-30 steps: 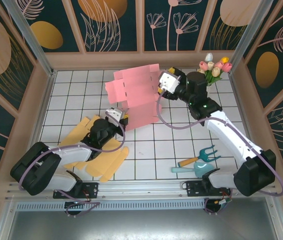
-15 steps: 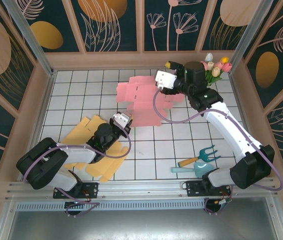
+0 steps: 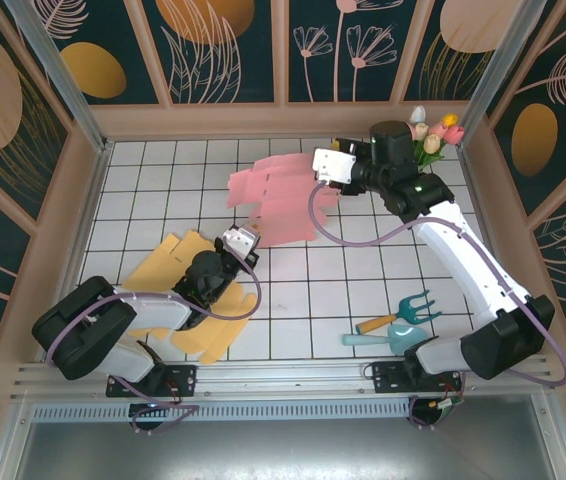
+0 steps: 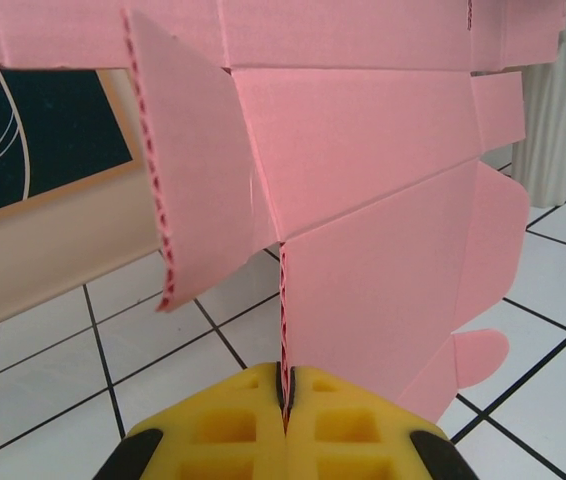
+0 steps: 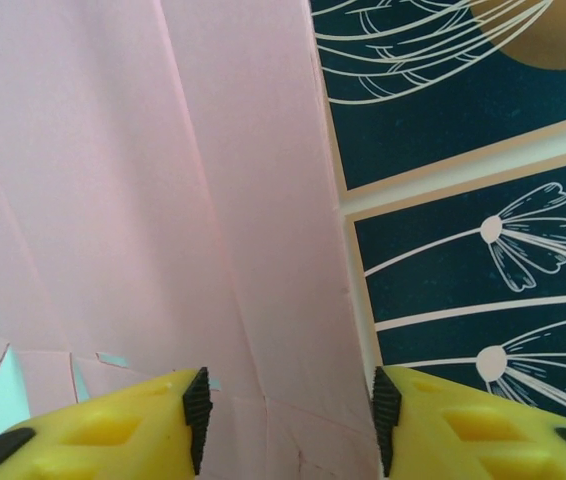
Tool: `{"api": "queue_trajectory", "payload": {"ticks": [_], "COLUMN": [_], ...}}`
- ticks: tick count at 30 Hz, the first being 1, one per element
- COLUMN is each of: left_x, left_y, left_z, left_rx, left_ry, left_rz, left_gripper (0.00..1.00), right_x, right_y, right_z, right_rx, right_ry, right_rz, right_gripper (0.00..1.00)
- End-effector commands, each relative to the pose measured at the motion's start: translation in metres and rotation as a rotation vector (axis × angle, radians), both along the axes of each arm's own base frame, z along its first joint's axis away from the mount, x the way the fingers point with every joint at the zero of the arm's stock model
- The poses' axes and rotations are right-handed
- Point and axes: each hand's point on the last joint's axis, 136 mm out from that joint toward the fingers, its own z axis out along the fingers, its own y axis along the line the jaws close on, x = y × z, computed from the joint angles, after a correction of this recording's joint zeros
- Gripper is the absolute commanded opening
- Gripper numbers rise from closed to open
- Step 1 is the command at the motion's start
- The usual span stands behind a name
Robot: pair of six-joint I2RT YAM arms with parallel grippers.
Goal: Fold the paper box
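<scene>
The paper box [image 3: 278,200], a flat die-cut pink sheet, is held raised above the tabletop [image 3: 363,290], toward 12 o'clock of centre. The left end effector [image 3: 241,243] is clamped fully closed on its 7 o'clock edge. The right end effector [image 3: 325,166], at the 2 o'clock edge, stands partly open, gripping nothing. Expect light board that is stiff across panels, weak at creases and easily torn. Grip panel edges beside creases.

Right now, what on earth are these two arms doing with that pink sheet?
They are folding a flat pink cardboard box. The left hand is clamped shut on the sheet's near edge, holding it up above the tiled table. The right hand is at the far side, open, with the cardboard in its gap. The box is not yet formed; its flaps stick out unfolded.
</scene>
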Motion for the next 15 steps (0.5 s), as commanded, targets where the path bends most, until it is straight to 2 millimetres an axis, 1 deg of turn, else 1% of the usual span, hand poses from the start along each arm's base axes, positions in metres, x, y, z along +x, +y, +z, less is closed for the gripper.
{"api": "queue_trajectory", "payload": {"ticks": [1,3,6,12,15], "left_x": [-0.001,0.0,0.001,0.0,0.0], "left_y": [0.001,0.001,0.0,-0.002,-0.002], "left_z": [0.018,0.017,0.016,0.015,0.014], "left_rx": [-0.037,-0.035,-0.032,-0.027,-0.025], "left_ry": [-0.056,-0.054,-0.052,-0.049,-0.047], "left_rz": [0.009,0.011,0.015,0.005,0.005], "left_gripper": [0.0,0.0,0.0,0.0,0.0], "right_x": [-0.018,-0.019,-0.019,-0.016,-0.014], "right_y": [0.006,0.009,0.013,0.018,0.018], "right_z": [0.007,0.005,0.003,-0.001,-0.002], "right_rx": [-0.014,-0.018,-0.025,-0.039,-0.052], "right_ry": [0.015,0.018,0.027,0.022,0.014], "right_rz": [0.055,0.064,0.068,0.064,0.057], "right_gripper": [0.45,0.4,0.35,0.34,0.3]}}
